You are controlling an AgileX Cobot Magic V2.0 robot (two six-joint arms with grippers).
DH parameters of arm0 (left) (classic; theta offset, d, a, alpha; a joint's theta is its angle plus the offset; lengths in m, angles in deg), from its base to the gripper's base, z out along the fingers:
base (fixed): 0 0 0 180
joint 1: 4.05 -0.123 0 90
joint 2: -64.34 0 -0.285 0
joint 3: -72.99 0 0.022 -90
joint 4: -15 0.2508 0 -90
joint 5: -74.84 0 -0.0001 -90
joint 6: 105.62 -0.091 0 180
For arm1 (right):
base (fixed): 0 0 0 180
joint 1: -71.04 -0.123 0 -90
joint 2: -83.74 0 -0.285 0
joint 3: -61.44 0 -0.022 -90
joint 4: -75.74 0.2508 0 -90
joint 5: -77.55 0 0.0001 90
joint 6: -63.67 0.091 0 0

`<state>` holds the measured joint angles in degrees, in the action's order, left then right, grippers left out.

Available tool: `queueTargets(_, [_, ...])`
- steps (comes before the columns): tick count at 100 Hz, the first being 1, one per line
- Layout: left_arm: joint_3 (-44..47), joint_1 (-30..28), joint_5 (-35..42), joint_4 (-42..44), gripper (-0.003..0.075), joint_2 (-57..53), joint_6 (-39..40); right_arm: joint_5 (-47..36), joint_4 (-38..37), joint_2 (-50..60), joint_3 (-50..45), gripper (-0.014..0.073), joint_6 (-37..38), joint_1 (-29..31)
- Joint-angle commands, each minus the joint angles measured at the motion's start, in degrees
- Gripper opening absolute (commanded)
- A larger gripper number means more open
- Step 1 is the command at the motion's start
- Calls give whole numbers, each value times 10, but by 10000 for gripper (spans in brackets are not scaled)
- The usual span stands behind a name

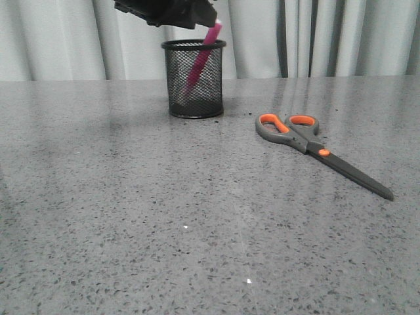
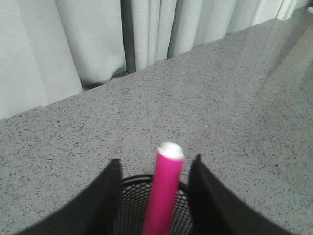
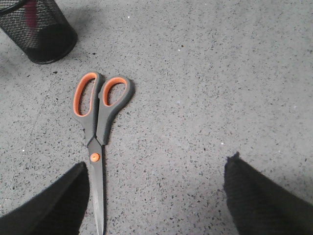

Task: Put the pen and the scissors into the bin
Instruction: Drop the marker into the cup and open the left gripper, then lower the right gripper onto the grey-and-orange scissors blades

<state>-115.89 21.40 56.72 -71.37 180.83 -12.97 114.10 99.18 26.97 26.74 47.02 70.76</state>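
The black mesh bin [image 1: 211, 92] stands at the back of the table. The pink pen [image 1: 200, 58] leans inside it, its top sticking out above the rim. My left gripper [image 1: 200, 18] hovers just above the bin. In the left wrist view its fingers [image 2: 100, 200] stand apart on either side of the pen [image 2: 165, 191], with a gap on each side, over the bin [image 2: 131, 198]. The scissors [image 1: 308, 140] lie flat to the right of the bin, closed. My right gripper [image 3: 157, 161] is open above the table, its one finger next to the blades of the scissors [image 3: 97, 128].
Grey curtains [image 1: 328, 36] hang behind the speckled grey table [image 1: 164, 216]. The right wrist view also shows the bin [image 3: 46, 36] beyond the scissors' handles.
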Motion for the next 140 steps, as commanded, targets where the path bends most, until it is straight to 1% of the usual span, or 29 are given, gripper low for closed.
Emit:
queueTargets(1, [-18,3,-8,-30,456,-36,1,-30,3,1,21,516,-7,-1])
queueTargets(5, [-18,-1,-8,-30,468,-44,1,-31,3,1,21,516,-7,-1])
queueTargets(17, [-18,-10,-15,-28,456,-78,1,-36,3,1,21,516,-7,-1])
queueTargets(26, [-18,-23,-27,-7,413,-114,1,-32,3,1,21,516,-7,-1])
queueTargets(31, [-18,-30,-29,11,360,-136,1,-29,3,1,21,516,-7,-1])
queueTargets(38, [-18,-43,-48,49,244,-168,8,-28,3,1,21,516,-7,-1])
queueTargets(42, [-18,-52,-65,74,155,-187,21,-27,3,1,21,516,-7,-1])
queueTargets(43, [-18,-54,-71,79,122,-190,24,-25,3,1,21,516,-7,-1])
queueTargets(45, [-18,-58,-78,92,90,-199,34,-25,3,1,21,516,-7,-1])
queueTargets(48, [-18,-65,-97,111,4,-212,50,-22,3,1,21,516,-7,-1])
queueTargets(50, [-18,-71,-110,126,-17,-221,61,-21,3,1,21,516,-7,-1])
queueTargets(60, [-13,-97,-154,187,-20,-261,124,-16,3,-2,21,516,-15,-13])
queueTargets(66, [6,-113,-156,210,-20,-290,149,-14,6,-9,22,516,-33,-28])
queueTargets(77, [75,-145,-113,216,-20,-349,157,8,6,-39,36,516,-63,-60])
queueTargets(92, [218,-186,-33,214,-20,-446,157,21,2,-100,78,516,-83,-113])
queueTargets(108, [340,-231,-3,214,-19,-532,157,38,-15,-175,135,516,-83,-148])
queueTargets(120, [396,-262,-2,205,-19,-576,157,68,-17,-238,191,516,-66,-155])
queueTargets(128, [420,-276,-2,201,-20,-596,157,94,-44,-280,226,513,-40,-157])
queueTargets(140, [441,-281,-2,196,-19,-614,157,124,-94,-338,272,450,-3,-170])
